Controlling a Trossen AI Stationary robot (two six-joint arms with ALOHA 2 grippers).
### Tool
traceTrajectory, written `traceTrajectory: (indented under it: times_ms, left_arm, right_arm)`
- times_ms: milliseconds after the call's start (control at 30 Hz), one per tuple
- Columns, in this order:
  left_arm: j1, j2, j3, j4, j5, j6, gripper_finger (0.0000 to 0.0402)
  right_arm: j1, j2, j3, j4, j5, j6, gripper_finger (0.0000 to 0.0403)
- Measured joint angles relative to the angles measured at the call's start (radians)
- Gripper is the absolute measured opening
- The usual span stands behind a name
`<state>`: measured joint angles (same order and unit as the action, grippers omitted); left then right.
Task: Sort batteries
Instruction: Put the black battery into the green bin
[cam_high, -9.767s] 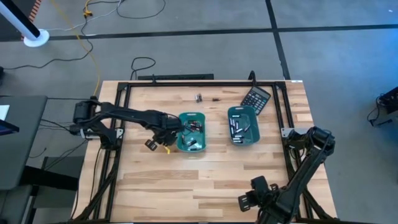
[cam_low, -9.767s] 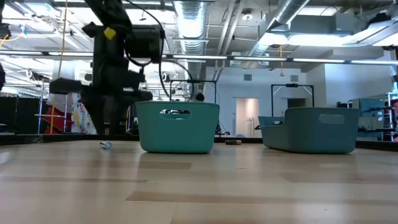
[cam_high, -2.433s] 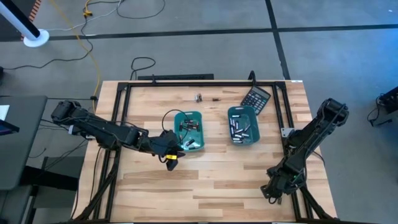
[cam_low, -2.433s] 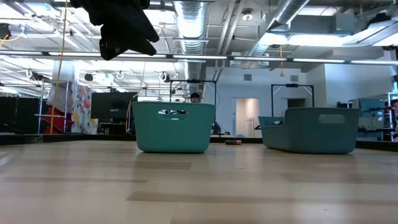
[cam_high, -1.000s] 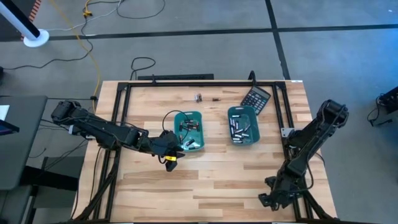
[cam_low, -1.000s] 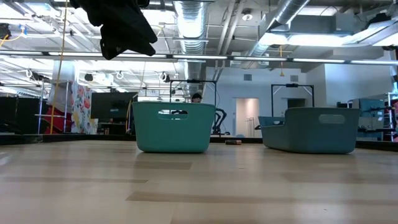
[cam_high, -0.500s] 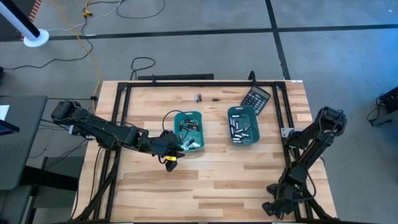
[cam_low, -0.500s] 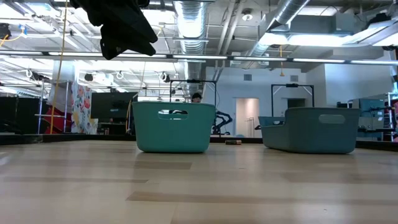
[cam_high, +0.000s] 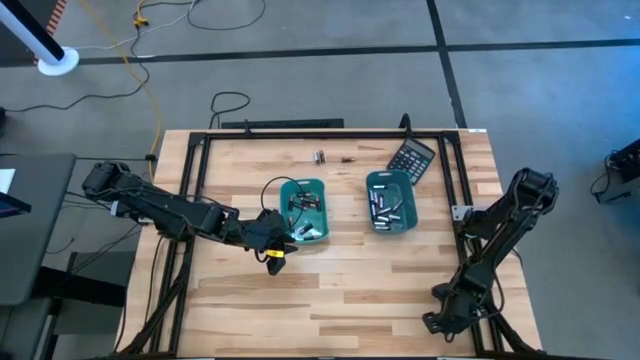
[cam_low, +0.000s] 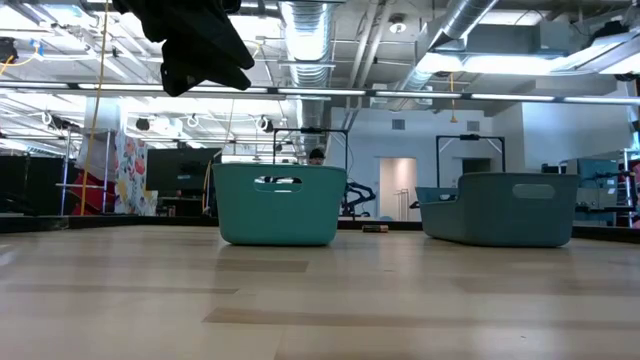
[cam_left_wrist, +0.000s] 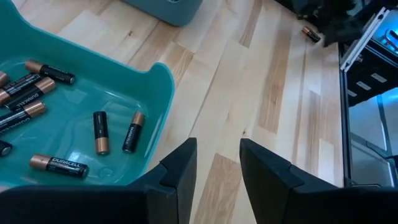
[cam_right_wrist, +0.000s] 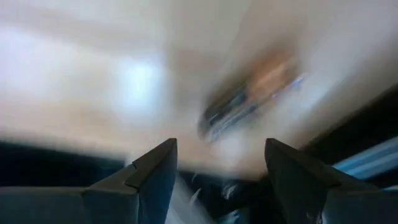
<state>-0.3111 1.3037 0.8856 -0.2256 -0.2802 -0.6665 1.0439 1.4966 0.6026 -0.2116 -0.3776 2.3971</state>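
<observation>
Two teal trays stand mid-table: the left one (cam_high: 304, 210) holds dark batteries with coppery ends (cam_left_wrist: 99, 132), and the right one (cam_high: 391, 201) holds silvery-grey batteries (cam_high: 383, 205). Loose batteries (cam_high: 320, 157) lie on the table near the far edge. My left gripper (cam_high: 278, 238) hovers open and empty above the table at the left tray's near-left corner; its fingers show apart in the left wrist view (cam_left_wrist: 217, 168). My right gripper (cam_high: 442, 318) is at the table's near right corner, open (cam_right_wrist: 217, 171). A blurred long thing (cam_right_wrist: 249, 99) shows beyond its fingers.
A black calculator (cam_high: 412, 158) lies at the far right, beside the right tray. A black metal frame (cam_high: 300, 133) runs around the table's far and side edges. Bare wood stretches across the near half of the table (cam_high: 340, 290).
My right arm has shifted at the table's near right corner; its gripper has gone a little toward the near edge and come down. The right wrist view is smeared.
</observation>
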Motion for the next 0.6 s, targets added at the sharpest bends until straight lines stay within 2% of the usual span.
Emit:
traceTrajectory:
  times_ms: [600]
  left_arm:
    - [0.004, 0.0, 0.0, 0.0, -0.009, -0.011, 0.0119]
  right_arm:
    - [-0.049, 0.04, 0.002, -0.073, 0.017, -0.004, 0.026]
